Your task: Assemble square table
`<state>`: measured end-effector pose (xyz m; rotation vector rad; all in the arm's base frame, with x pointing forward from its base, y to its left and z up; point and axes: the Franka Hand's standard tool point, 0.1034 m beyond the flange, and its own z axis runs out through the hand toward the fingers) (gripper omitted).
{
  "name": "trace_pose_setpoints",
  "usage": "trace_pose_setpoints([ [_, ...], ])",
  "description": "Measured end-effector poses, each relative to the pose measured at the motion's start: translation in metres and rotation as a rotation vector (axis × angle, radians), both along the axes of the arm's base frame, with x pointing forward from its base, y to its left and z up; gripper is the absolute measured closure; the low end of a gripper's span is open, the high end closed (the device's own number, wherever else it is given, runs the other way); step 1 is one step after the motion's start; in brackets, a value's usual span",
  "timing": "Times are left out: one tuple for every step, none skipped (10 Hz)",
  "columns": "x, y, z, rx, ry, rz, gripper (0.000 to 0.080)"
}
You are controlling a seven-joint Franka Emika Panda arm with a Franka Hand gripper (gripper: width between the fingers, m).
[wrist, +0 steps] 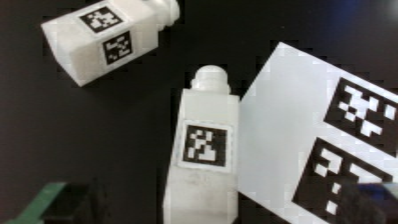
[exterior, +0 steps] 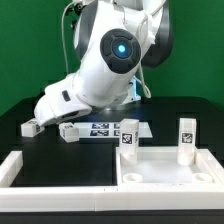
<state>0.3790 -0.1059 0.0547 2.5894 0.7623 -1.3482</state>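
Note:
The white square tabletop (exterior: pixel 165 172) lies at the exterior view's right, with two tagged legs standing upright at its far corners (exterior: pixel 128 136) (exterior: pixel 186 139). Two more white legs lie on the black table at the left (exterior: pixel 30 126) (exterior: pixel 68 131). My gripper (exterior: pixel 57 114) hangs low over them, its fingers mostly hidden by the arm. In the wrist view one lying leg (wrist: pixel 208 150) runs between my open gripper (wrist: pixel 206 208), whose fingertips (wrist: pixel 43 205) show only at the frame's edge. The other leg (wrist: pixel 107 40) lies tilted just beyond it.
The marker board (exterior: pixel 102 128) lies right beside the leg under my gripper and also shows in the wrist view (wrist: pixel 329 120). Low white border bars run along the left (exterior: pixel 10 166) and the front (exterior: pixel 60 197) of the table.

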Motion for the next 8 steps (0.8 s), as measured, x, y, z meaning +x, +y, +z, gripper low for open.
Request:
trace_pose_setpoints([
  [-0.001, -0.002, -0.001, -0.002, 0.001, -0.003, 0.0151],
  [-0.002, -0.01, -0.013, -0.037, -0.02, -0.026, 0.0151],
  [-0.006, -0.016, -0.018, -0.054, -0.031, -0.046, 0.0151],
  [-0.018, -0.019, -0.027, -0.046, -0.065, -0.059, 0.0151],
  [-0.02, -0.024, -0.027, -0.042, -0.061, -0.061, 0.0151],
  [-0.018, -0.024, -0.029, -0.048, -0.063, -0.064, 0.0151],
  [-0.021, -0.019, -0.032, -0.054, -0.058, -0.062, 0.0151],
  [-0.024, -0.014, -0.036, -0.056, -0.049, -0.056, 0.0151],
])
